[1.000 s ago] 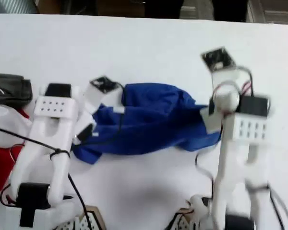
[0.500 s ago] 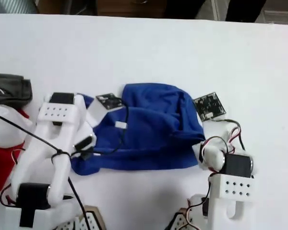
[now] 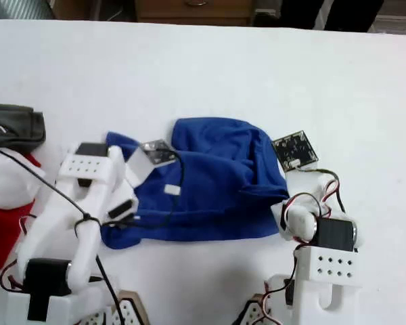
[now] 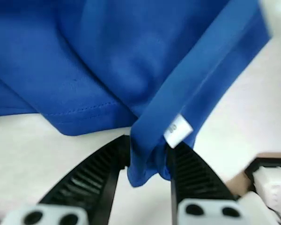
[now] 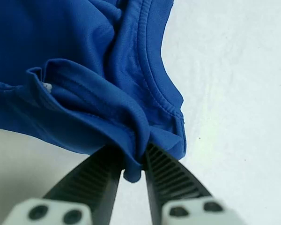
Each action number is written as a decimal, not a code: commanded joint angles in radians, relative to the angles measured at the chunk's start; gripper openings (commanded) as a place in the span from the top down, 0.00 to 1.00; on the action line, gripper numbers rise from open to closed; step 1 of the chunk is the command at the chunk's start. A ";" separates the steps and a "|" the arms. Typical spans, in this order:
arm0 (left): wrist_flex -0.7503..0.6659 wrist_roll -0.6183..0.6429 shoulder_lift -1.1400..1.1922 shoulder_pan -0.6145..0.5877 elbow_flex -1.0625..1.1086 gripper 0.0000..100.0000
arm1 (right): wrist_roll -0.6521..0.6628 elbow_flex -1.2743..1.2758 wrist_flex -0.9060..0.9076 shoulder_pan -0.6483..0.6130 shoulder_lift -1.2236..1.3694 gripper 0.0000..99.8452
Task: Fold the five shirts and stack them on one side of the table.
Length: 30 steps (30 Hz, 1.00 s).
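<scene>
1. High view is showing the blue shirt [image 3: 210,183] lying bunched in the middle of the white table [image 3: 203,68], between the two arms. On the left arm's side, a dark garment [image 3: 13,125] and a red and white garment [image 3: 3,203] are sitting at the table's edge.
2. The left claw [image 4: 147,152] is clamping a doubled fold of the shirt's edge band, just beside a small white label [image 4: 178,133].
3. The right claw [image 5: 131,161] is pinching a gathered bit of cloth where a stitched seam is curving past, so both ends of the shirt are being held.
4. The cloth is looking thin, light and limp: it is creasing and sagging wherever nothing is supporting it, and its smooth surface is probably making it slippery.
5. A grip on loose middle cloth is likely to be dragging one layer only, so the stitched hems and seams, thicker and firmer, are looking like the better places to take hold, well apart, to be keeping the fold straight.
</scene>
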 commanded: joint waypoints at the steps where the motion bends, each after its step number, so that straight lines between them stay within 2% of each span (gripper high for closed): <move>1: -0.068 -0.029 -0.008 -0.051 0.010 0.85 | 0.009 -0.011 -0.019 0.004 -0.022 0.98; 10: -0.080 -0.031 -0.008 -0.063 0.013 0.86 | 0.009 -0.011 -0.019 -0.002 -0.022 0.98; 14: -0.080 -0.028 -0.008 -0.061 0.013 0.99 | 0.005 -0.011 -0.021 -0.002 -0.022 0.98; 18: -0.080 -0.025 -0.018 -0.061 -0.001 0.97 | 0.000 -0.011 -0.044 0.004 -0.022 0.98; 25: 0.104 -0.020 -0.051 -0.064 -0.220 0.97 | 0.003 -0.012 -0.130 0.005 -0.022 0.98; 30: 0.184 -0.020 -0.041 -0.066 -0.346 0.97 | 0.052 -0.032 -0.177 0.148 -0.022 0.98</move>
